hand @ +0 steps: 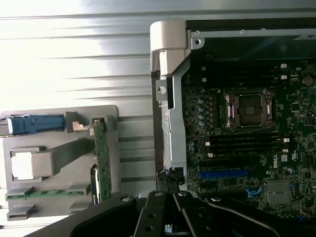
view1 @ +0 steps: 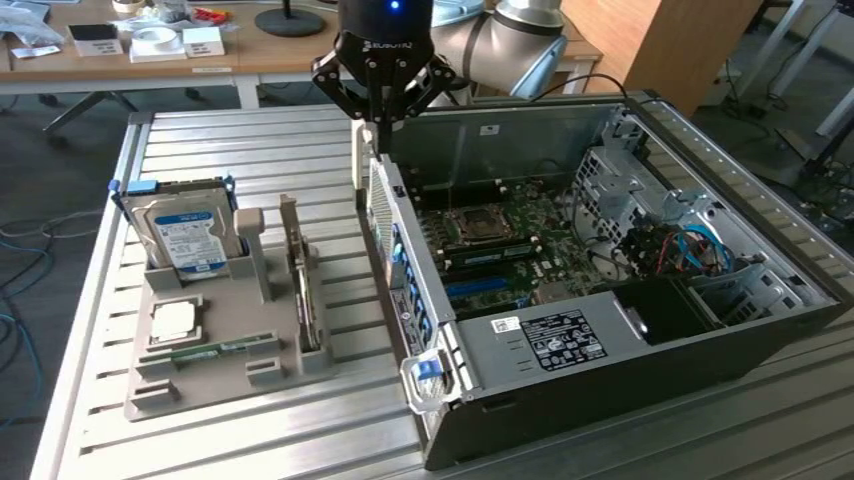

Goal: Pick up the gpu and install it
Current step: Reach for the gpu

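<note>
- Where the ribbed metal bench (view1: 267,150) runs to the exterior view's left, a grey tray (view1: 200,385) lies flat on it.
- Hard drive (view1: 184,235), blue label, stands upright in the tray's far slot.
- Pale square processor chip (view1: 174,320) lies flat in the tray, nearer the camera than the drive.
- Narrow green memory stick (view1: 214,350) lies just beside the chip, on its near side.
- gpu (view1: 304,295) stands on edge in the slot on the tray's right side, with its pale bracket at the far end. It shows in the wrist view too (hand: 101,158). It is in the tray, well apart from the tool.
- Tool (view1: 378,122), black, points straight down with its fingers fully closed together. It has hold of nothing visible.
- The tool's tip hangs over the far end of the case's rear wall, just beside a pale latch (view1: 358,150). Contact cannot be told.
- In the wrist view the tool (hand: 168,185) sits over that same rear wall.
- Computer case (view1: 601,370) lies on its side on the bench, to the right of the tray, with its open side up.
- Motherboard (view1: 534,240) sits inside the case, with the processor socket (view1: 477,225) toward the far end.
- Blue slot (hand: 222,174) is on the board, near the rear wall.
- Blue cables (view1: 694,250) are bunched at the case's right side.
</note>
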You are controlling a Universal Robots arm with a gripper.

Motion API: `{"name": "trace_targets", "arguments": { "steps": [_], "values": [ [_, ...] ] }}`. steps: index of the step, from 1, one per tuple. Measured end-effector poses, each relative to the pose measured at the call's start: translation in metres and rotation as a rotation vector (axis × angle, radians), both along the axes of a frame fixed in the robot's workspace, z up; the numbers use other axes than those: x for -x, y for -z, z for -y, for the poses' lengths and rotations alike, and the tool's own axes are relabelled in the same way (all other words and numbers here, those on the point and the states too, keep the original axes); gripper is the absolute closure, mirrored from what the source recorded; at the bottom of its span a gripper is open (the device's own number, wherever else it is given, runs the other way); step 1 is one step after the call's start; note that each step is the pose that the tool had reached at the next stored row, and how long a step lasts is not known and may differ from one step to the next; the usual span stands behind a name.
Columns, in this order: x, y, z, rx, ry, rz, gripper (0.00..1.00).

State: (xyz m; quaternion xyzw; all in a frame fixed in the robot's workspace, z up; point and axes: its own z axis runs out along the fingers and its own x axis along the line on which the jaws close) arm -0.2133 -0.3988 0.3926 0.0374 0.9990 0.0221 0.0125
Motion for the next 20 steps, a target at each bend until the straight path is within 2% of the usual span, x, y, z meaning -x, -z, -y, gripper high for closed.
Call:
{"name": "trace_targets", "arguments": {
  "steps": [20],
  "values": [
    [0.017, 0.0, 0.0, 0.0, 0.0, 0.0, 0.89]
  ]
}}
